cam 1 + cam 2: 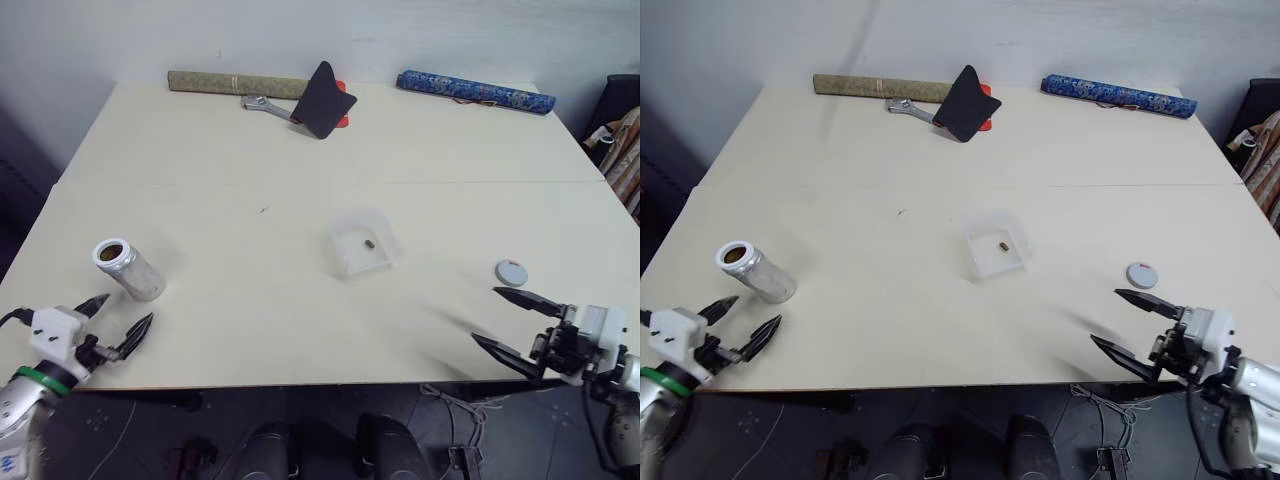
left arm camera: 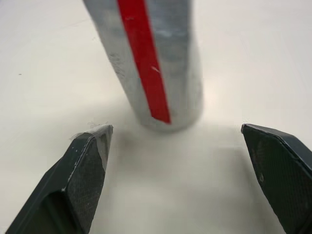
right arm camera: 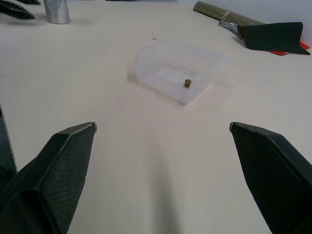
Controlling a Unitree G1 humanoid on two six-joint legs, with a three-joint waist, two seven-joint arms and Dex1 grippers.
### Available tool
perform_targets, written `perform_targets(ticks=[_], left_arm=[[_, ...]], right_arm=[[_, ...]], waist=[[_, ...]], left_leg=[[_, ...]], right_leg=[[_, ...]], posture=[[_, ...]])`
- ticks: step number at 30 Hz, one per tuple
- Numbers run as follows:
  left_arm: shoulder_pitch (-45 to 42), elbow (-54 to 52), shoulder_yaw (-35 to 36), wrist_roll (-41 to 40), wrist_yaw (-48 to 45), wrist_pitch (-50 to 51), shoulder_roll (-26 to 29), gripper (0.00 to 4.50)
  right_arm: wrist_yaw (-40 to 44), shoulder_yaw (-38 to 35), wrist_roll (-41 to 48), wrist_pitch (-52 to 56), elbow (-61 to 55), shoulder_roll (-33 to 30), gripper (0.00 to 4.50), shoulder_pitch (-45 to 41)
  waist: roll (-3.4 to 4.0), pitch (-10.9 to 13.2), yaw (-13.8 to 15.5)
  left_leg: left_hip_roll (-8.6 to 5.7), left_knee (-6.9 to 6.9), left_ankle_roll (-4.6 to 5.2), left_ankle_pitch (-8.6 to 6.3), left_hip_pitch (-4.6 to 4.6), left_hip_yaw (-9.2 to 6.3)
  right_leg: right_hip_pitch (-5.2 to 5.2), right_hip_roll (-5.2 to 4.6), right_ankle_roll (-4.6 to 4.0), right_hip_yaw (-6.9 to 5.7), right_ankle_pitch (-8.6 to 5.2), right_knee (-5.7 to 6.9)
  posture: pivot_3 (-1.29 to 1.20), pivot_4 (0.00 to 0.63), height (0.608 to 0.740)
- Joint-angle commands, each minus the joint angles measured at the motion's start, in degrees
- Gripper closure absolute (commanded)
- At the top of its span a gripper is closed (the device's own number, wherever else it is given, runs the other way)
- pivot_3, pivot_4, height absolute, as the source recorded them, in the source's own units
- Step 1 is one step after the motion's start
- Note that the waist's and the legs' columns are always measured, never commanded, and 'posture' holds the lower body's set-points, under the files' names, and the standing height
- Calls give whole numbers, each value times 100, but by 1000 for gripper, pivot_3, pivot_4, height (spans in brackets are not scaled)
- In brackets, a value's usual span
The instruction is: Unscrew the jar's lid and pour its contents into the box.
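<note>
since the jar [image 1: 128, 269] stands open-mouthed and lidless at lower left of the head view, just above the left tool [image 1: 118, 322], the unscrew and pour steps look done. left tool released, jaws spread wide, holding nothing; jar base sits just beyond its tips in the wrist view, red stripe facing it, apart from both fingers. the lid [image 1: 511, 272] lies flat on the table [image 1: 300, 150] at right, just above the right tool [image 1: 518, 324], which is also released and empty. clear plastic box [image 1: 366, 243] at frame centre with the small brown piece [image 1: 369, 243] inside it. upper part of frame: rolled mat, wrench, black cloth over something red, blue roll, all well apart from the work. judgement: task about complete, contents already in box; next move likely just pulling both arms clear without knocking the jar, which stands close to the left tips.
</note>
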Motion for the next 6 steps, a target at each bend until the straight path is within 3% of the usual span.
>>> perform_targets(ticks=[1, 6], left_arm=[[570, -494, 622, -274, -570, 68, 304, 26], [912, -463, 1108, -293, -760, 106, 380, 26]], right_arm=[[358, -445, 240, 46, 236, -475, 0, -82], [748, -443, 182, 1, 827, -835, 0, -450]], waist=[[2, 1, 0], [5, 2, 1]], left_leg=[[0, -5, -1, 0, 0, 0], [4, -22, -6, -3, -1, -1]], right_leg=[[-1, 0, -1, 0, -1, -4], [-7, 4, -12, -7, -7, -16]], posture=[[0, 150, 740], [0, 150, 740]])
